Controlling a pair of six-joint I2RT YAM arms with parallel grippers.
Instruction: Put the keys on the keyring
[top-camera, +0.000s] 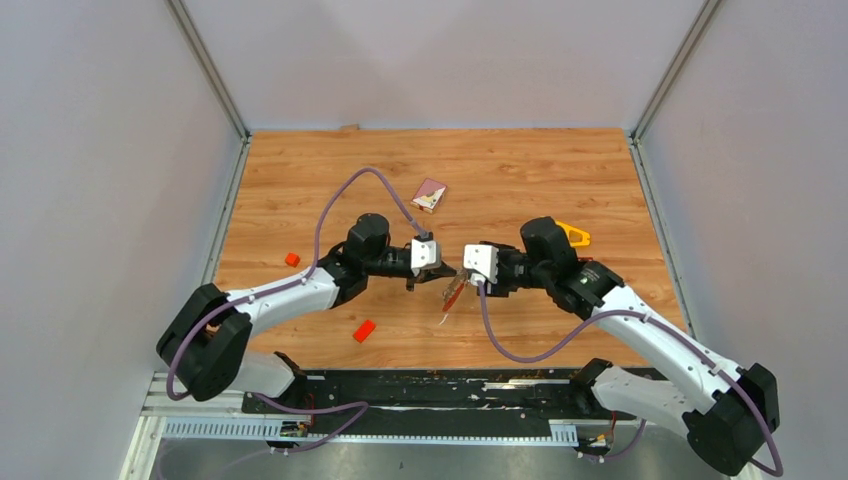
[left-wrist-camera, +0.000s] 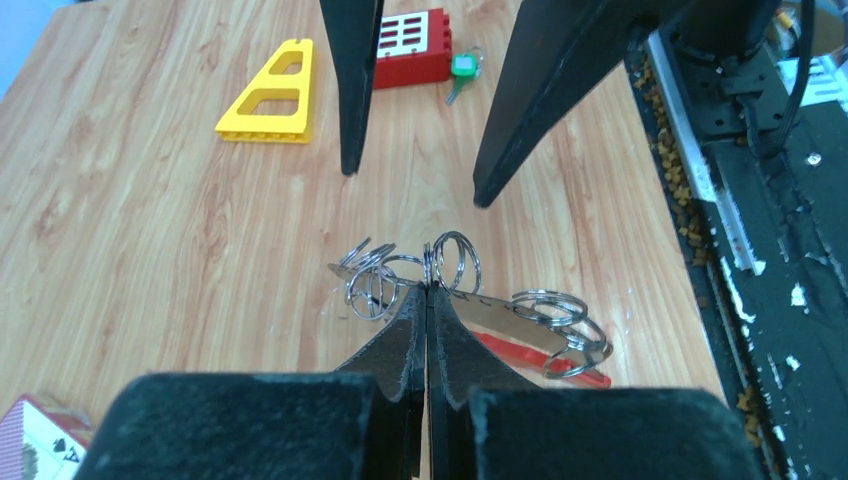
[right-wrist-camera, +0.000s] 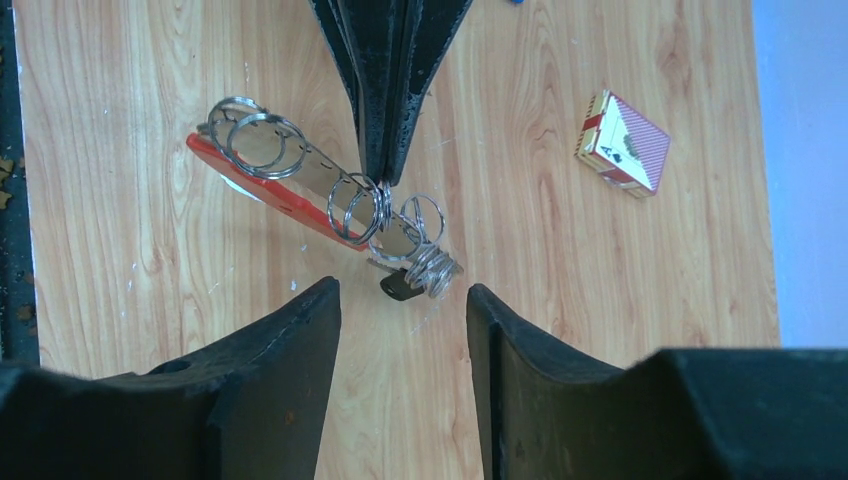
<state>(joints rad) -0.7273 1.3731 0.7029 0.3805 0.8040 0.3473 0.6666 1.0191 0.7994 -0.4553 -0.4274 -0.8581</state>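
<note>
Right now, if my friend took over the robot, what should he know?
The left gripper is shut on a ring of the keyring.
The right gripper is open, empty, facing it.
The green key lies loose by the red block, not on yet.
The black key sits at the rings; threaded or not, I cannot tell.
Left: get the green key on.

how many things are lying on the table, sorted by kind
keyring: 0
key, green-tagged: 1
small orange-red blocks: 2
red block with white buttons: 1
yellow piece: 1
card box: 1
total that show clearly: 6
</note>
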